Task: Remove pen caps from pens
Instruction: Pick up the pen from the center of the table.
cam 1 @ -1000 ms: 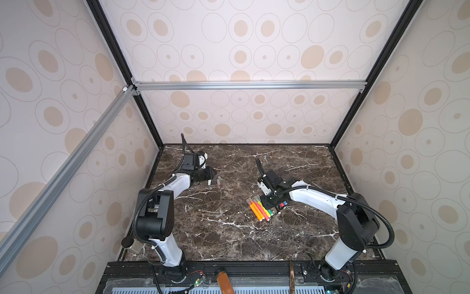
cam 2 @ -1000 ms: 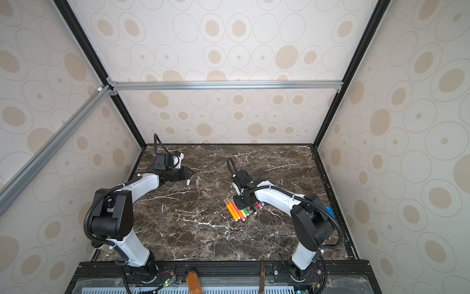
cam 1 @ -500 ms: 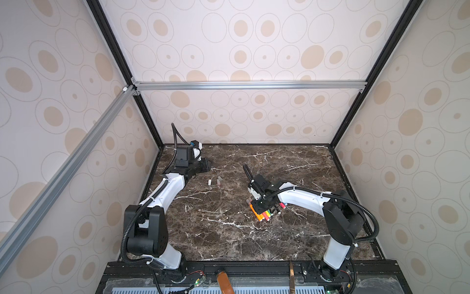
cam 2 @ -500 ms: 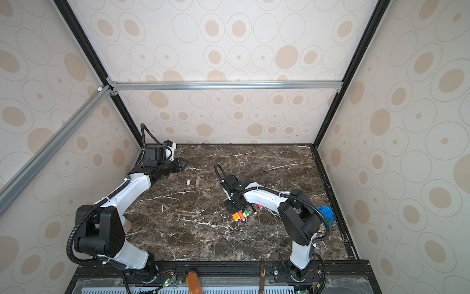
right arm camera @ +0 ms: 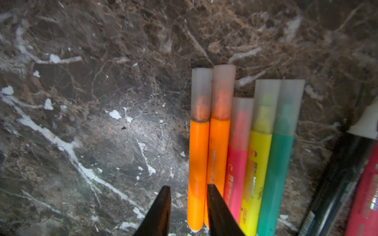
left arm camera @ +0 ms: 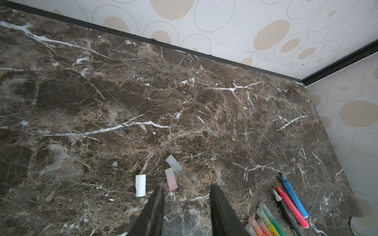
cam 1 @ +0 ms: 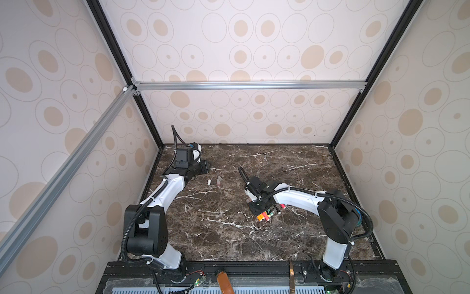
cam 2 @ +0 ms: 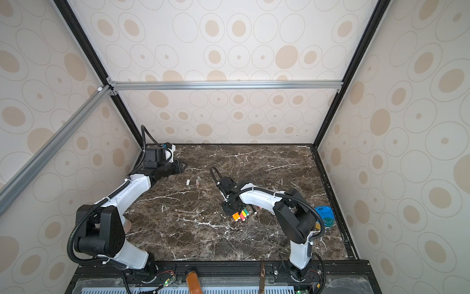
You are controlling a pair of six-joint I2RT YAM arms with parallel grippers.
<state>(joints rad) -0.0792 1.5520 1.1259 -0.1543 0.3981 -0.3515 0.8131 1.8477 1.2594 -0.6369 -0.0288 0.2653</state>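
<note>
Five capped pens [right arm camera: 241,155] lie touching, middle of worktop [cam 1: 229,241]; three loose pen caps [left arm camera: 171,179] nearer back-left corner. Right gripper [right arm camera: 187,186] jaws narrowly apart astride outer orange pen [right arm camera: 197,159], not clamped; left gripper [left arm camera: 187,185] part-open, empty. Risk: finger snags neighbouring pen [right arm camera: 218,153], scatters row.
</note>
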